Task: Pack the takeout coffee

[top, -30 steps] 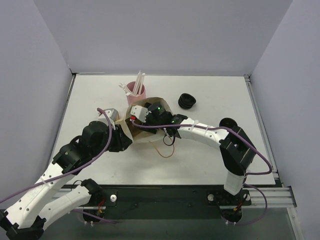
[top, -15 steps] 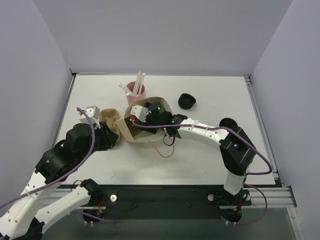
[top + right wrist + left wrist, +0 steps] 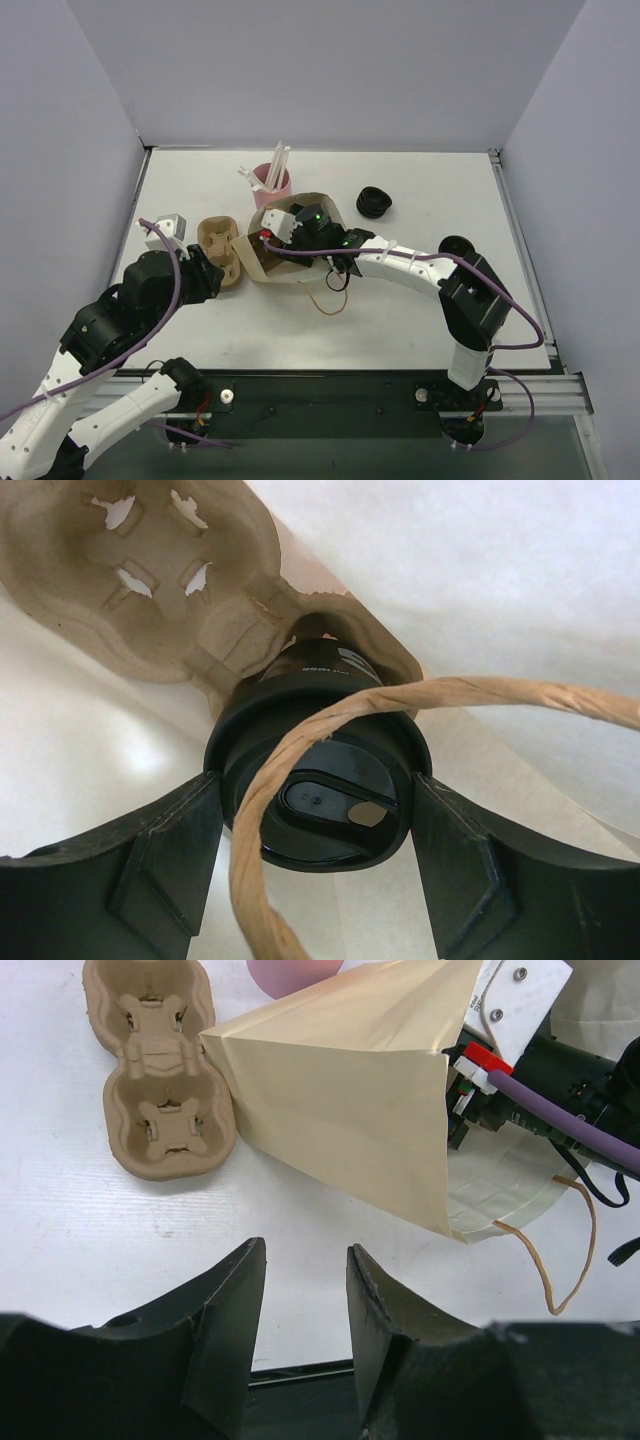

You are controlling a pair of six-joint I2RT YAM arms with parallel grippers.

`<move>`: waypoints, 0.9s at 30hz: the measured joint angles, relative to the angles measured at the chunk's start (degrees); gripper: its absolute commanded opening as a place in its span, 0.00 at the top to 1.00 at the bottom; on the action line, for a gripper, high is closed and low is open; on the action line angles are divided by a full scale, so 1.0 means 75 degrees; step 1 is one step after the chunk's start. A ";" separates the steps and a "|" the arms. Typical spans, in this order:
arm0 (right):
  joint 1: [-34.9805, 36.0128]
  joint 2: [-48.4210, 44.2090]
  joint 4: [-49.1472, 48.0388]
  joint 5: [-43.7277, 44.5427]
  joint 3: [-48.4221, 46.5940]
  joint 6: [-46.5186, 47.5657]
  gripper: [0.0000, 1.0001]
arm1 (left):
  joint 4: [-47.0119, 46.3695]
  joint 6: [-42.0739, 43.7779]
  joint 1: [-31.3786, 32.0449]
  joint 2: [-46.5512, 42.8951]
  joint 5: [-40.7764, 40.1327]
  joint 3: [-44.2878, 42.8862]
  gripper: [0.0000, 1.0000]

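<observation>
Standing upright, one paper bag [image 3: 340, 1090], with one pulp carrier [image 3: 150, 560] inside and one black-lidded coffee cup [image 3: 320, 805] seated in it. Right gripper [image 3: 312, 785] clamped across that cup's lid. Left gripper [image 3: 305, 1260] half open, empty, near a second carrier [image 3: 160, 1070] outside.

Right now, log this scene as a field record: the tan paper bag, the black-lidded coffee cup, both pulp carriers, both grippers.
bag: tan paper bag, right gripper reaching inside
cup: black-lidded coffee cup, seated in a moulded pulp carrier inside the bag
spare carrier: empty two-cup pulp carrier, outside, beside the bag
right gripper: shut on the cup's lid
left gripper: open, empty, outside the bag
</observation>
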State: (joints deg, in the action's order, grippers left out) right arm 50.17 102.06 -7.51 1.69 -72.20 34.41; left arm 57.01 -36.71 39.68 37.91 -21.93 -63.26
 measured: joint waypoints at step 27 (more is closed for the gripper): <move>-0.0003 -0.0079 0.0813 0.0513 -0.0312 -0.0481 0.09 | -0.0044 0.0300 0.0000 0.0149 0.0131 -0.0286 0.50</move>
State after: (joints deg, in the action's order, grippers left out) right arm 50.15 101.47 -1.41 5.54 -74.54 30.81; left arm 56.69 -34.46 39.68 39.03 -20.95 -65.41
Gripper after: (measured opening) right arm 0.900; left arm 0.501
